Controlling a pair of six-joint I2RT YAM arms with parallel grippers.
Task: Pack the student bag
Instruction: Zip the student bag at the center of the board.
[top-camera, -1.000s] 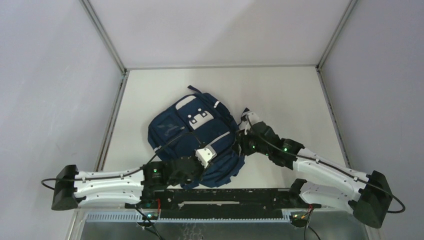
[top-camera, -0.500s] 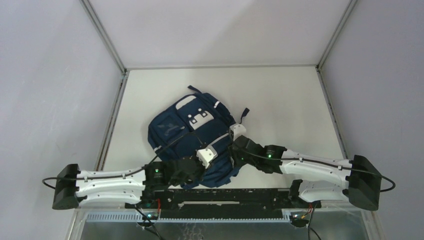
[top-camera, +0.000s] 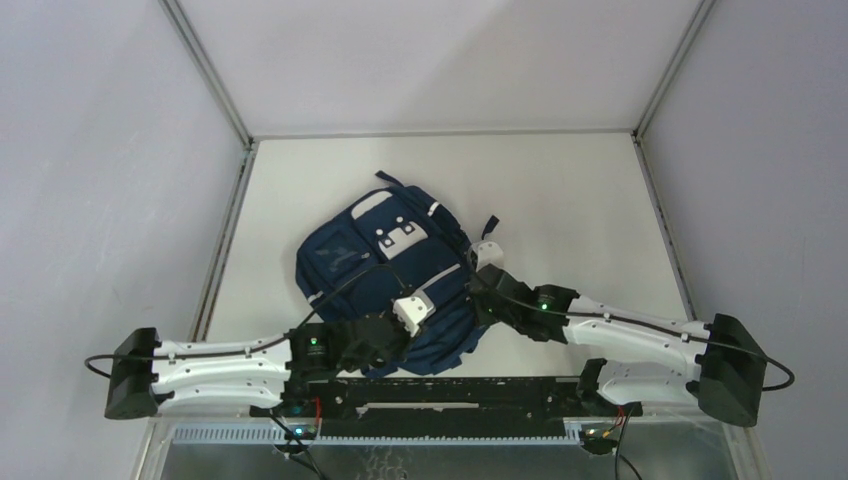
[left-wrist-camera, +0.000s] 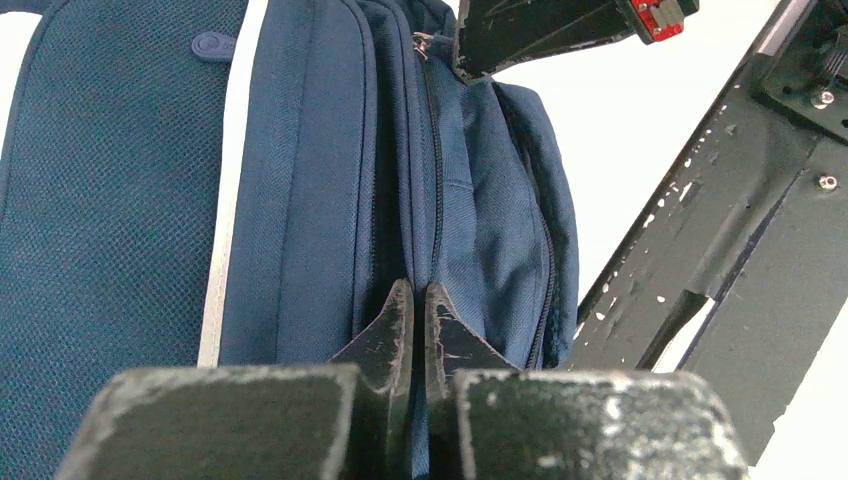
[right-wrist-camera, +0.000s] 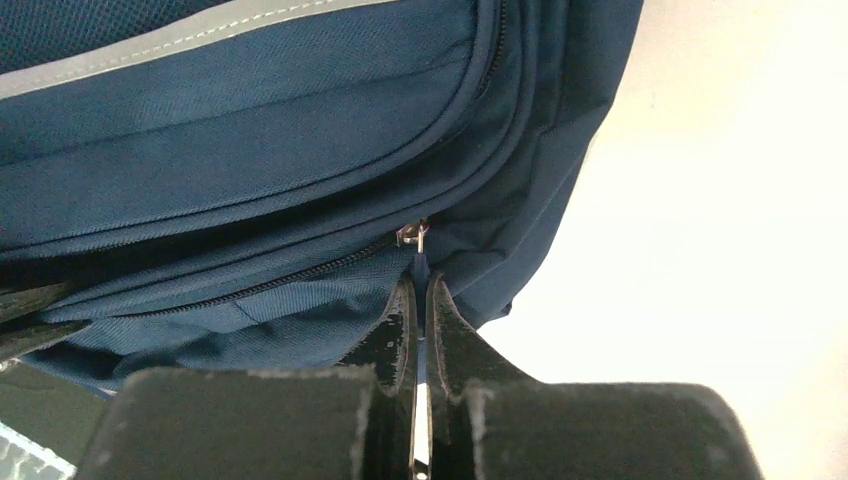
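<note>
The student bag (top-camera: 370, 265) is a navy-blue backpack with white patches, lying flat mid-table. My left gripper (top-camera: 437, 300) rests on its near right part, shut on a fold of bag fabric (left-wrist-camera: 300, 180) beside a zipper line; the left gripper (left-wrist-camera: 420, 290) shows blue cloth between its fingers. My right gripper (top-camera: 468, 287) is at the bag's right edge. In the right wrist view the right gripper (right-wrist-camera: 420, 285) is shut on the blue pull tab hanging from the metal zipper slider (right-wrist-camera: 412, 236) of the bag (right-wrist-camera: 250, 130). The right gripper's black body (left-wrist-camera: 540, 30) shows below the slider (left-wrist-camera: 422, 42).
A black mounting rail (top-camera: 450, 390) runs along the near edge between the arm bases and shows as a black frame (left-wrist-camera: 720, 220) in the left wrist view. Grey walls close in the white table (top-camera: 560, 190) on three sides. A dark strap (top-camera: 490, 225) sticks out at the bag's right.
My right arm came down a little at the bag's right edge and its jaws closed on the zipper pull. The left arm and the bag stayed put.
</note>
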